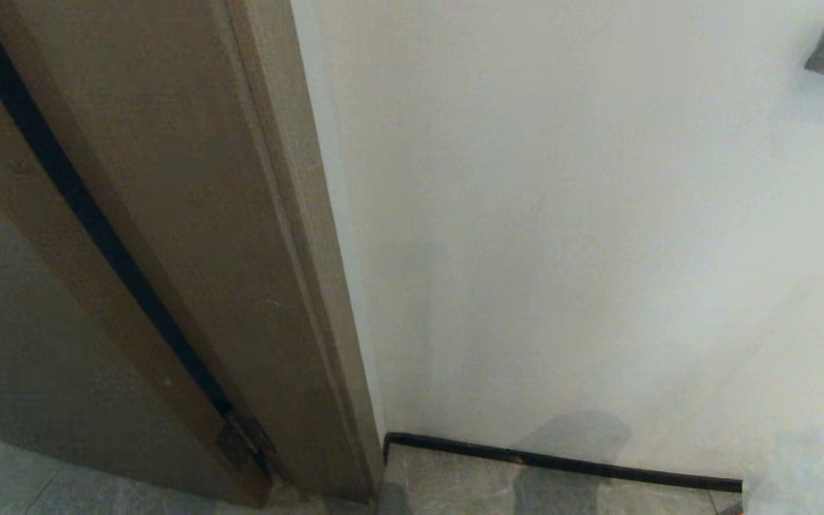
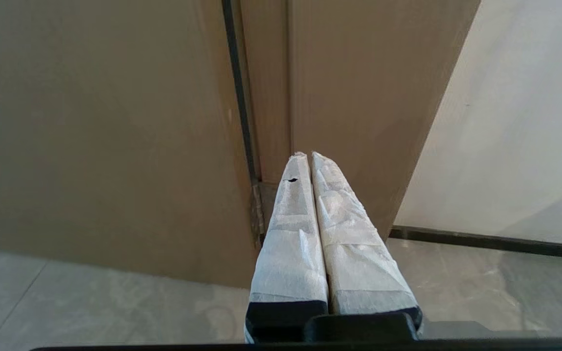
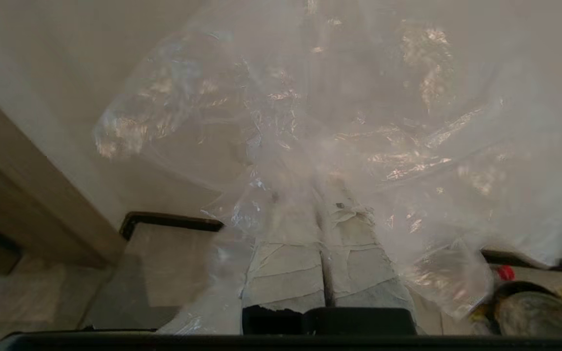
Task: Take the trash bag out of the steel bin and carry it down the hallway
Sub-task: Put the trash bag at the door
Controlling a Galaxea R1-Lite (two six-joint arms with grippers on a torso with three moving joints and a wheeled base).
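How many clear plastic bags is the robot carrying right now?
1. A thin, clear, crinkly plastic trash bag is clamped in the shut right hand, billowing before a white wall. The left hand is shut and empty.

A brown wooden door [image 1: 40, 300] stands at the left, with its matching door frame [image 1: 240, 236] beside it and a dark gap running between the two. A metal hinge [image 1: 240, 438] sits low in that gap. To the right of the frame rises a plain white wall [image 1: 584, 236], edged at its foot by a black skirting strip [image 1: 562, 463]. The floor [image 1: 448, 486] is glossy grey marble-look tile. Soft shadows fall on the wall's lower part.
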